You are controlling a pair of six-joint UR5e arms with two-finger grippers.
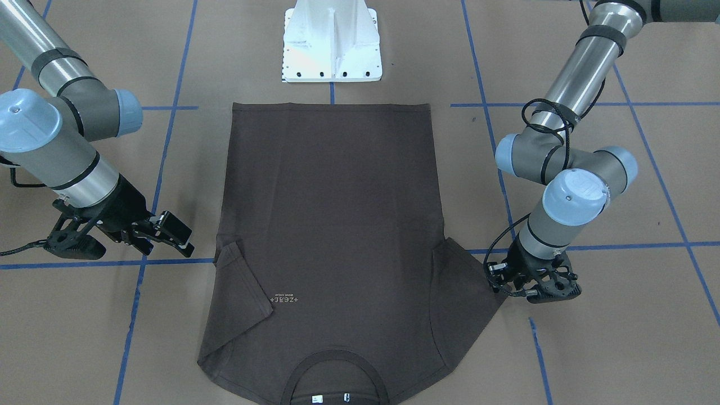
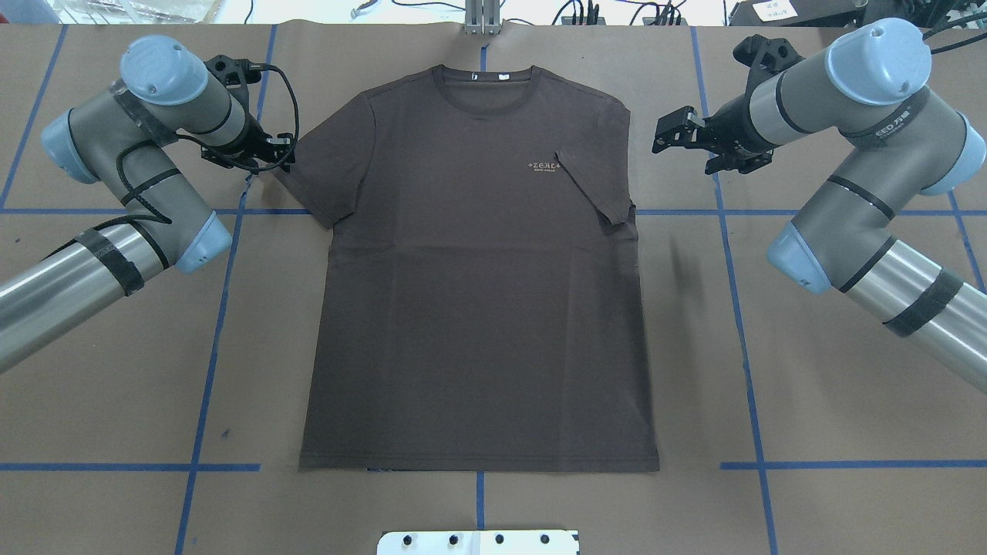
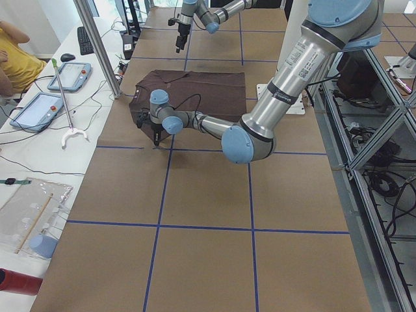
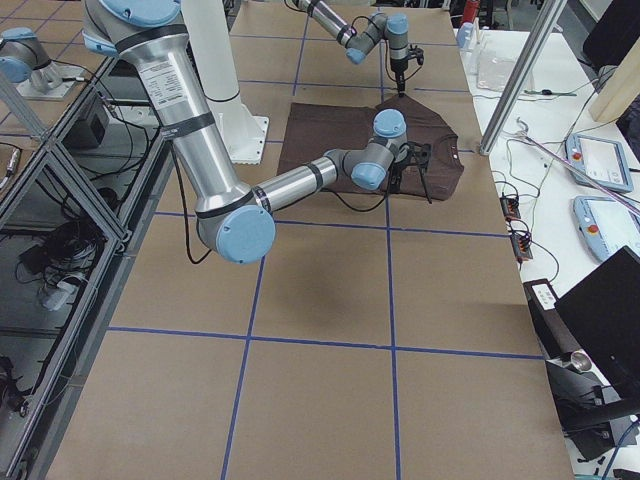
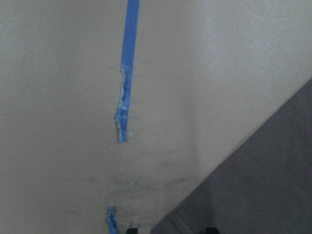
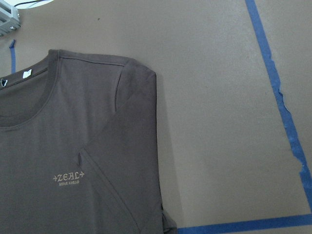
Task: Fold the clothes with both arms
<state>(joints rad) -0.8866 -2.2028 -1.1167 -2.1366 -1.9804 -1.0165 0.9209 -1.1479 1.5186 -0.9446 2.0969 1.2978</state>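
Note:
The dark brown T-shirt [image 2: 478, 308] lies flat on the brown table, collar [image 2: 486, 81] away from the robot. It also shows in the front view [image 1: 332, 214]. The sleeve on my right side [image 2: 597, 189] is folded inward and ends next to the pale chest logo [image 2: 546, 166]. The other sleeve lies spread out. My left gripper [image 2: 281, 158] is low at that sleeve's tip, its fingers apart, with the sleeve's edge [image 5: 273, 185] showing in its wrist view. My right gripper [image 2: 665, 135] is open and empty over bare table beside the shirt's shoulder [image 6: 136, 73].
The white bolted pedestal [image 1: 332, 42] stands just behind the shirt's hem. Blue tape lines [image 2: 208, 370] cross the table. A metal post [image 3: 97, 45], tablets [image 3: 36, 110] and cables stand along the table's far edge, beyond the collar.

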